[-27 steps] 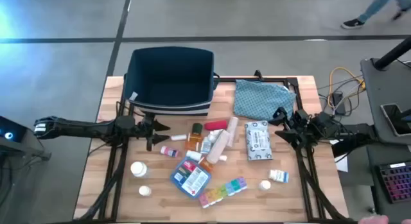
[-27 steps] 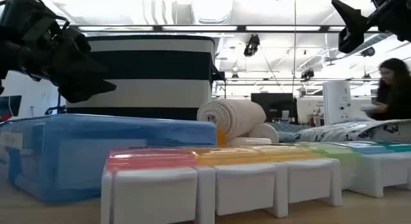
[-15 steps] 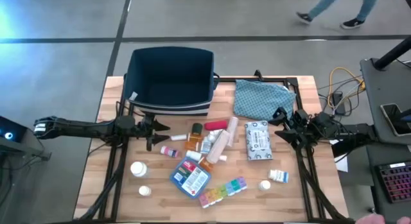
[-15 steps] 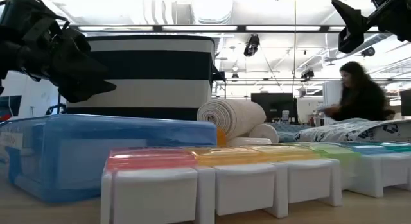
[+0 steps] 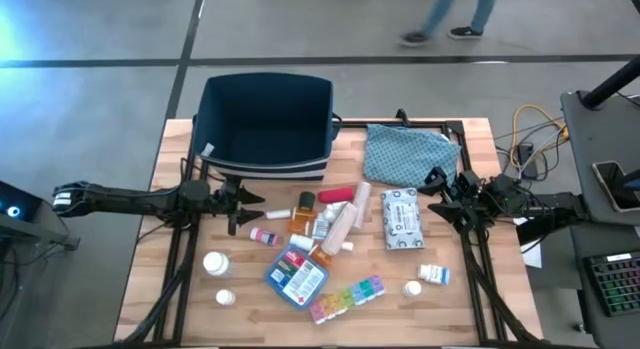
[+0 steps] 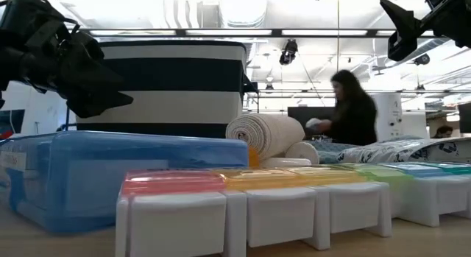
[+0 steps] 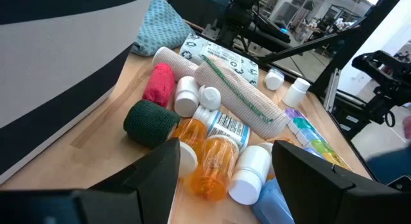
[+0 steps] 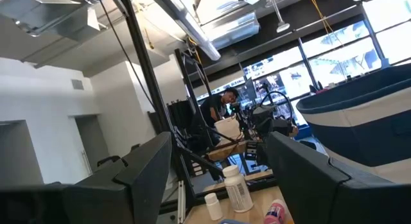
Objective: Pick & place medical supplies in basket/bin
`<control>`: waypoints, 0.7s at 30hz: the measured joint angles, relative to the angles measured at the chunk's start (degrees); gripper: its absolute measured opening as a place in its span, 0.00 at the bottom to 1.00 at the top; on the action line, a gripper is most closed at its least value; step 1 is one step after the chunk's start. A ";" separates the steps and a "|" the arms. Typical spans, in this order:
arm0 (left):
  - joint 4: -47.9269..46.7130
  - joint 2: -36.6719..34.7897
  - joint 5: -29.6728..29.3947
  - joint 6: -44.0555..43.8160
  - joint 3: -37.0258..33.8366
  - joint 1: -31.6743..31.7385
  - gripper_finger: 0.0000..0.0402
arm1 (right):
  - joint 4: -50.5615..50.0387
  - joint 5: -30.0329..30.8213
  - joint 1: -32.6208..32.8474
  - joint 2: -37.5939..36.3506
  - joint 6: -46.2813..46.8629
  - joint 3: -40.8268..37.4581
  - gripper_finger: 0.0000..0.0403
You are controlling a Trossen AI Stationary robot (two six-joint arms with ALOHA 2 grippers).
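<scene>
The medical supplies lie loose in the table's middle: orange pill bottles (image 7: 215, 153), a dark green bandage roll (image 7: 151, 121), beige bandage rolls (image 5: 340, 227), a white wipes packet (image 5: 399, 217), a blue first-aid pouch (image 5: 297, 277), a rainbow pill organizer (image 5: 347, 297) and white bottles (image 5: 215, 262). The dark navy bin (image 5: 265, 124) stands at the far edge. My left gripper (image 5: 250, 209) hovers open, left of the pile and above the table, its fingers (image 7: 160, 176) pointing at the pile. My right gripper (image 5: 432, 196) hovers open beside the wipes packet, on its right.
A teal patterned cloth pouch (image 5: 405, 154) lies right of the bin. Two small white bottles sit near the front right. Bare wood shows at the near left corner (image 5: 160, 309). A person (image 6: 349, 110) moves beyond the table.
Both arms and all the supplies have kept still. A person on the floor beyond the table's far edge has walked toward the left.
</scene>
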 joint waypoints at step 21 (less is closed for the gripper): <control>7.30 1.30 -13.97 -48.38 0.04 0.20 0.57 | 15.89 27.86 0.00 3.45 34.79 -0.02 0.61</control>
